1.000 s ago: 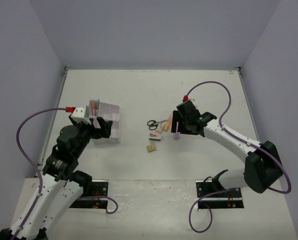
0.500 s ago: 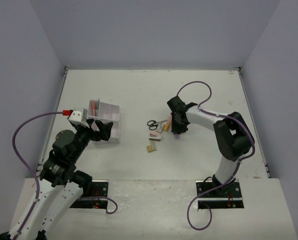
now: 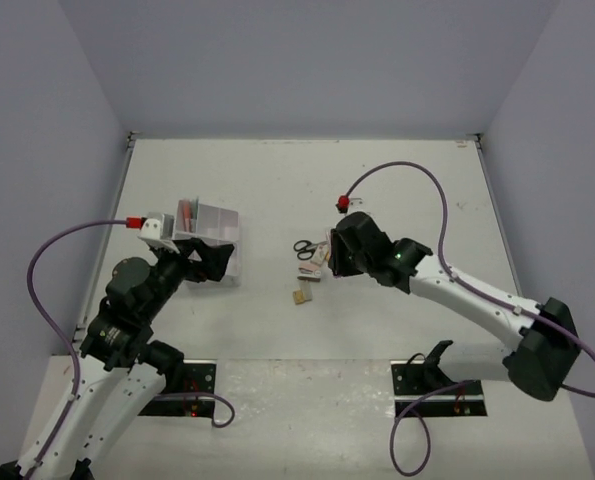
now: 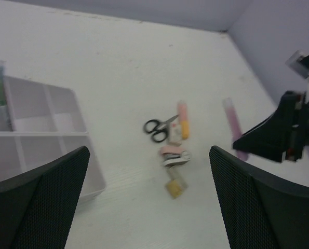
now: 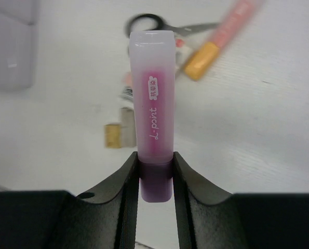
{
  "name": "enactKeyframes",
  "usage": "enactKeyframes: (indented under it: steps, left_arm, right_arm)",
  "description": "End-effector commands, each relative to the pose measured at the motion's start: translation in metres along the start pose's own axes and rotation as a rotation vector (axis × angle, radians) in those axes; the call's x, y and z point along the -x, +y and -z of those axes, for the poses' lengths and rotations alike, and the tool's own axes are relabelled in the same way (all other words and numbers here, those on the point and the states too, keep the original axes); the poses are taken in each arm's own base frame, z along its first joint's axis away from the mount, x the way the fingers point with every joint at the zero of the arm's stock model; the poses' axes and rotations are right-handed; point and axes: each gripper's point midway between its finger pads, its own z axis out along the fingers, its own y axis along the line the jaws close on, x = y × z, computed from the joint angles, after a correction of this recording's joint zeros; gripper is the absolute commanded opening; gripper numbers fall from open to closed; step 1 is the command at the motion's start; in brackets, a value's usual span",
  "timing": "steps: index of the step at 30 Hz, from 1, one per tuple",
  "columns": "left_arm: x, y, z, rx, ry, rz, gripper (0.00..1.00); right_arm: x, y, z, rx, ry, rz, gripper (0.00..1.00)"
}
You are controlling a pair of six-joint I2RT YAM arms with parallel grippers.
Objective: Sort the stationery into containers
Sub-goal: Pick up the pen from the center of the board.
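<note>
Moved: right pincer (image 3: pixel 339 258) narrowed onto lilac bar (image 5: pixel 153 104), shifting slightly toward organiser box (image 3: pixel 227 240).
Idle: left pincer (image 3: pixel 205 262) wide, empty, over organiser box.
Unsorted: scissors (image 3: pixel 304 248), markers (image 4: pixel 182 119), erasers (image 4: pixel 175 188), right of organiser box.

Pretty plain setup tbh, just a white matte surface (image 3: pixel 277 180) boxed in by a pale lilac-grey back wall (image 3: pixel 307 60) plus a matching left wall (image 3: pixel 37 150) and right wall (image 3: pixel 567 130), all evenly lit with only soft, faint shadows.
</note>
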Motion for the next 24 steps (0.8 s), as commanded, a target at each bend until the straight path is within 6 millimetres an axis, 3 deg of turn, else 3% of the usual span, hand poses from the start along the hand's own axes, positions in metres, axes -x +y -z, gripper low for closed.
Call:
enactKeyframes:
  steps: [1, 4, 9, 11, 13, 18, 24]
  left_arm:
    - [0.029, -0.074, 0.005, -0.359, -0.064, 0.293, 1.0]
    - [0.03, -0.105, 0.005, -0.559, -0.055, 0.453, 1.0]
    - [0.026, -0.123, -0.007, -0.604, 0.033, 0.489, 0.99]
    - [0.026, -0.14, -0.008, -0.651, 0.037, 0.486, 0.99]
    - [0.017, -0.159, -0.01, -0.669, 0.079, 0.472, 0.99]
    - [0.0, -0.166, -0.028, -0.613, 0.113, 0.47, 0.95]
    - [0.0, -0.17, -0.034, -0.603, 0.107, 0.458, 0.71]
  right_arm:
    - [0.007, 0.084, 0.06, 0.342, -0.195, 0.125, 0.0]
    - [0.009, 0.118, 0.097, 0.524, -0.284, 0.153, 0.0]
    - [0.006, 0.138, 0.13, 0.656, -0.312, 0.194, 0.0]
    - [0.007, 0.144, 0.138, 0.673, -0.323, 0.208, 0.0]
    - [0.009, 0.146, 0.141, 0.67, -0.333, 0.211, 0.0]
    - [0.018, 0.145, 0.137, 0.589, -0.338, 0.202, 0.0]
    - [0.014, 0.149, 0.141, 0.609, -0.326, 0.212, 0.0]
